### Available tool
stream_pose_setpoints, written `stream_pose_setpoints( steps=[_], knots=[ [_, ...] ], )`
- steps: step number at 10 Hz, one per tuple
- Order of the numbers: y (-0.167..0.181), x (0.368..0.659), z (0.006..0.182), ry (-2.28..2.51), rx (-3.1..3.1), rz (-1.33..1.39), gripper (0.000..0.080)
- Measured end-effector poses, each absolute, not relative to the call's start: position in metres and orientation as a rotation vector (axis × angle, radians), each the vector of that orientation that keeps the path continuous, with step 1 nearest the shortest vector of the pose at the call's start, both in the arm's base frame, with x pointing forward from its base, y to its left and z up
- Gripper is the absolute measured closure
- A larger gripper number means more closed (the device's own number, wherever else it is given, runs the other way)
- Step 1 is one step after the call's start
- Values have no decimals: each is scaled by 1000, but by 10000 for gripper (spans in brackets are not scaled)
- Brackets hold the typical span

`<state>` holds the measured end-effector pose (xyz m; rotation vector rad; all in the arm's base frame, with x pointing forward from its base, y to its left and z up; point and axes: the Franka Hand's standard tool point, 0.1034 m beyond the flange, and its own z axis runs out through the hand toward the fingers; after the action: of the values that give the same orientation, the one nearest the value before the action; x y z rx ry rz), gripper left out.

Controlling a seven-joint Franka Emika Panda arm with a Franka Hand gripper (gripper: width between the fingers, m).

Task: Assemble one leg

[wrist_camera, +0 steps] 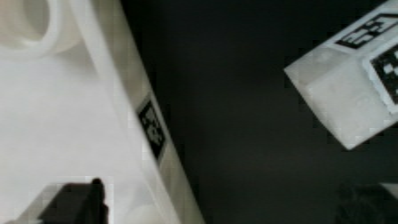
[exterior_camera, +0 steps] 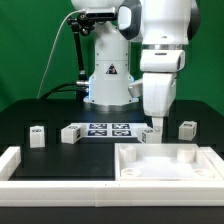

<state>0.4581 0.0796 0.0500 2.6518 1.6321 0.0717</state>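
Reach-for-leg step going on: fingers [wrist_camera: 71, 200] looking spread wide, holding nothing, hovering low over the worktop [exterior_camera: 30, 112] by the white tray [exterior_camera: 200, 158] rim. Nearest leg [exterior_camera: 148, 133] sitting just beside them, near the marker board [exterior_camera: 108, 129]; next move is needing centring over it, then closing

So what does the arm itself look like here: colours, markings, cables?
The arm has glossy white rounded shells with dark bands at the joints. Its white base carries a triangular warning sticker. A thin white cable hangs beside it on the exterior view's left. The gripper has a boxy pale grey body and pale fingers with dark tips.
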Motion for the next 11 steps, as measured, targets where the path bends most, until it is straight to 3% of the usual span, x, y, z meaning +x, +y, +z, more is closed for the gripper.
stream_pose_setpoints(
  steps=[3, 7, 11],
  knots=[
    [93, 434, 46, 1095, 2949, 131, 150],
    [100, 435, 45, 678, 3101, 147, 151],
    [104, 410, 42, -310, 3209, 143, 151]
  ],
)
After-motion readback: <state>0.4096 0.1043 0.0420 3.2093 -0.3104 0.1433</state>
